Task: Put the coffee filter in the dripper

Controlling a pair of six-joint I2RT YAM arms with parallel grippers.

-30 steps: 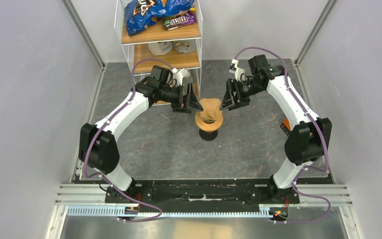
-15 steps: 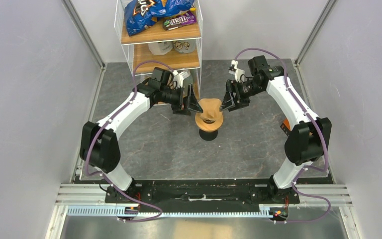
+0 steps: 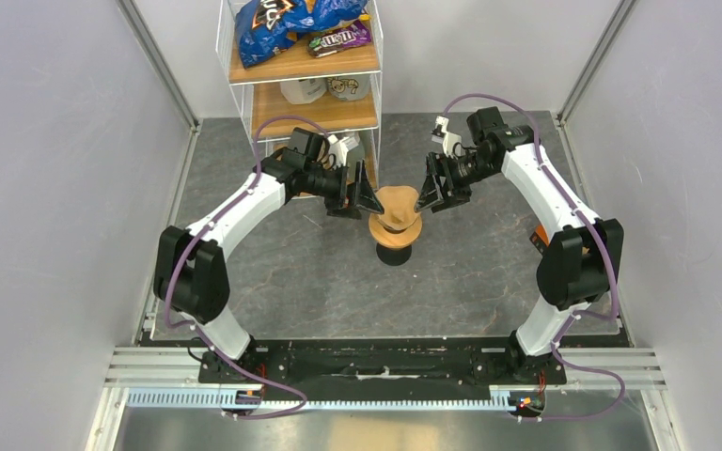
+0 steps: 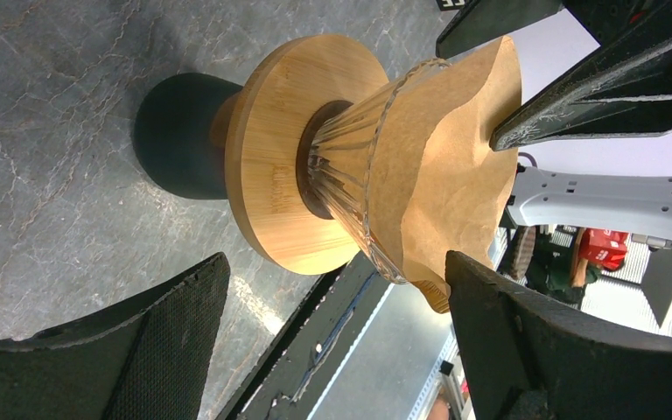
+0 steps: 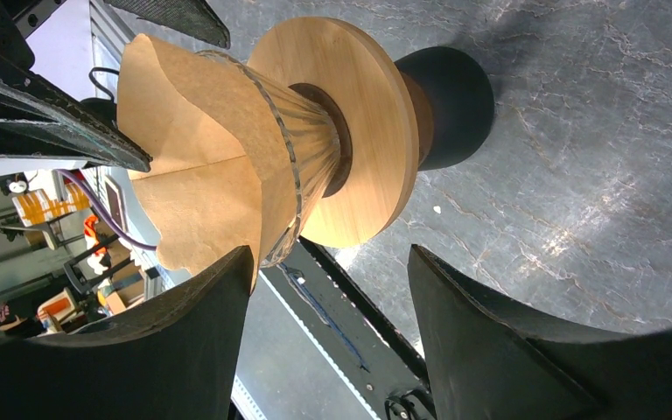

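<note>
- We find the filter (image 3: 397, 200) seated in the dripper (image 3: 396, 232), mid-surface (image 3: 489, 272).
- The left gripper (image 3: 368, 199) is spread, just left of the filter.
- The right gripper (image 3: 429, 196) is spread, just right; both empty.

The top view is bright, even and sharp, shadows faint. In the right wrist view the table (image 5: 569, 236) glares white at 4 o'clock; in the left, at 7. Near fingers (image 4: 166, 350) at 6 o'clock sit dark and slightly soft.
</note>
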